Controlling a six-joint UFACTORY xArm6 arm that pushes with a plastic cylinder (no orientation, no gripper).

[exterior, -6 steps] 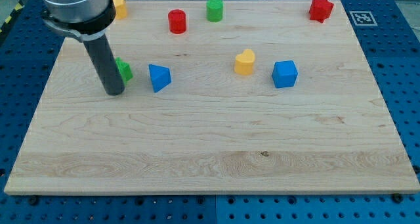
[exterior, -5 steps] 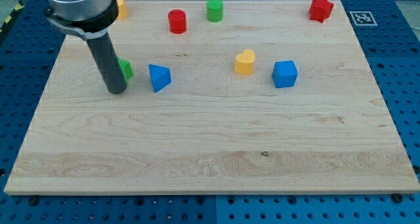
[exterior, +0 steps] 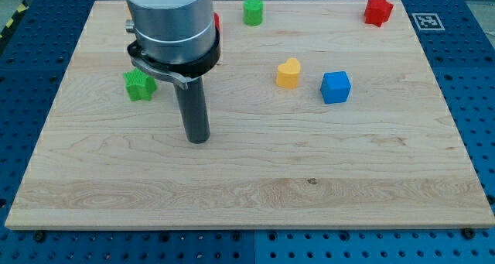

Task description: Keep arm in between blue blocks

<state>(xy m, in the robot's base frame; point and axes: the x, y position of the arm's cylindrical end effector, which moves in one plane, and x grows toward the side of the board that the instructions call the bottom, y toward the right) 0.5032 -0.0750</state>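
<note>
A blue cube (exterior: 336,87) sits right of the board's middle. The blue triangular block seen earlier is hidden behind my rod and arm. My tip (exterior: 199,139) rests on the board at centre-left, far to the left of the blue cube and a little lower in the view. A yellow heart-shaped block (exterior: 288,73) lies just left of the blue cube.
A green star-shaped block (exterior: 139,85) lies left of the rod. A green cylinder (exterior: 253,11) and a red star-shaped block (exterior: 378,10) sit near the view's top. A red block (exterior: 216,20) peeks out beside the arm. The wooden board (exterior: 247,194) ends at a blue pegboard.
My tip moved to the right and down the view, from beside the green star block to the spot just below where the blue triangular block was; that block is now hidden.
</note>
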